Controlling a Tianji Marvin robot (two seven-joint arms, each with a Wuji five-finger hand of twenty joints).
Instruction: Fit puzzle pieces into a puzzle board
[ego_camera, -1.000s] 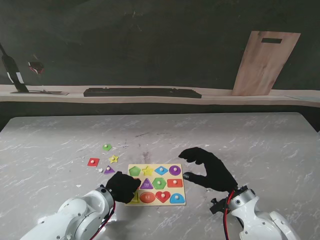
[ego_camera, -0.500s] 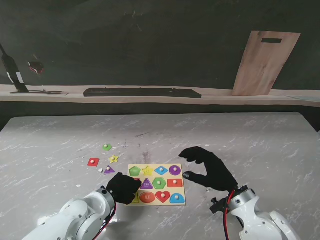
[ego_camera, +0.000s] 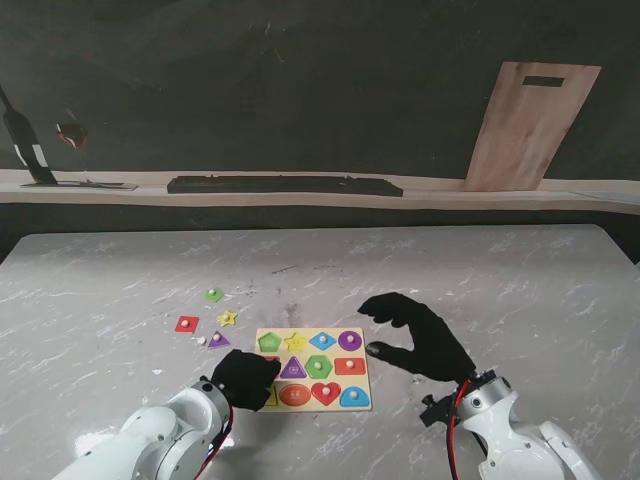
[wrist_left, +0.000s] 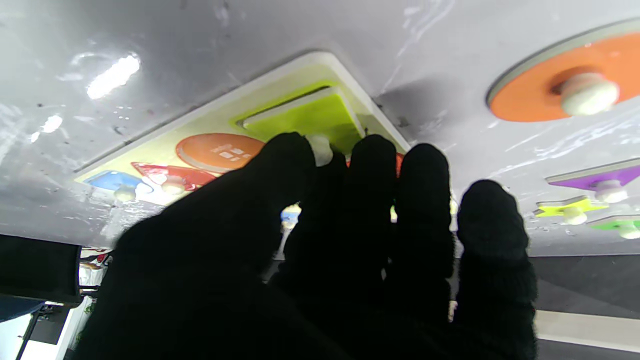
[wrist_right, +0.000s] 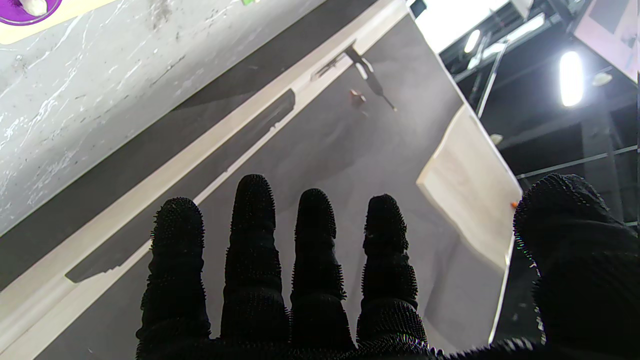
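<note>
Stand view: even, moderate lighting, sharp focus; the dark backdrop stays dim. Left wrist view: overhead light produces glare patches on the glossy table (wrist_left: 115, 75); the left hand (wrist_left: 320, 260) is a featureless black silhouette, slightly soft. Right wrist view: ceiling lamps (wrist_right: 570, 77) bloom brightly, overexposing their surroundings.

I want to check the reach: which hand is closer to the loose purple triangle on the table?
Left. The left hand sits just nearer to me than the purple triangle, over the puzzle board's left edge; the right hand hovers beyond the board's right side.
</note>
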